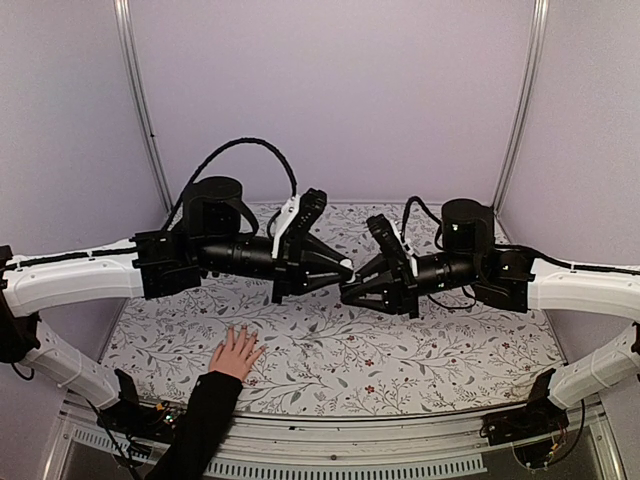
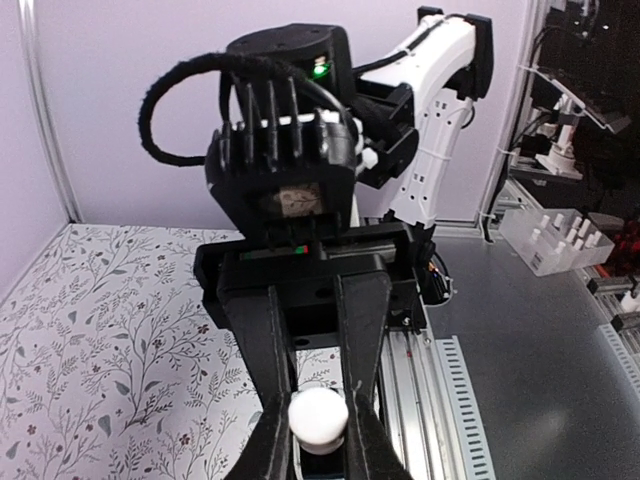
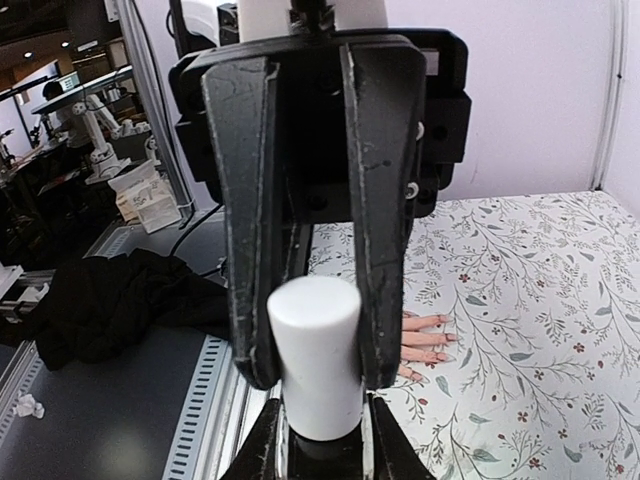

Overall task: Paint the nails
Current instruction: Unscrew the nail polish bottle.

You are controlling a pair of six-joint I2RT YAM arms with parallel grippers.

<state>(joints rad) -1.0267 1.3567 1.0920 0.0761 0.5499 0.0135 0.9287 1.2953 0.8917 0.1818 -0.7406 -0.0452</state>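
**Two grippers on one bottle; hand flat at near left**

Both arms reach inward and meet tip to tip above the middle of the floral table cover (image 1: 440, 350).

Left gripper (image 1: 347, 268): closed down. Its fingers (image 3: 250, 250) press on either side of a white cap (image 3: 315, 350), a plain cylinder with a rounded end. From the left wrist the cap's end shows as a white disc pinched between two black fingers.

Right gripper (image 1: 343, 292): clamped tight just below the cap on the dark bottle (image 3: 325, 458). Only a sliver of the bottle shows between the jaws; the rest is hidden.

The grippers face each other along one line. The cap end points toward the left arm and the bottle end toward the right arm. Both are held up off the cover.

Hand (image 1: 236, 354): palm down on the cover at the near left, in front of the left arm. Its fingers are spread and point away from the near edge. A black sleeve (image 1: 200, 420) runs back over that edge.

Nails (image 3: 449, 338): at the fingertips, resting on the cover, well apart from both grippers and the bottle. The right wrist view catches them beyond the gripper. They are too small there, and in the top view, to tell whether any carry polish.
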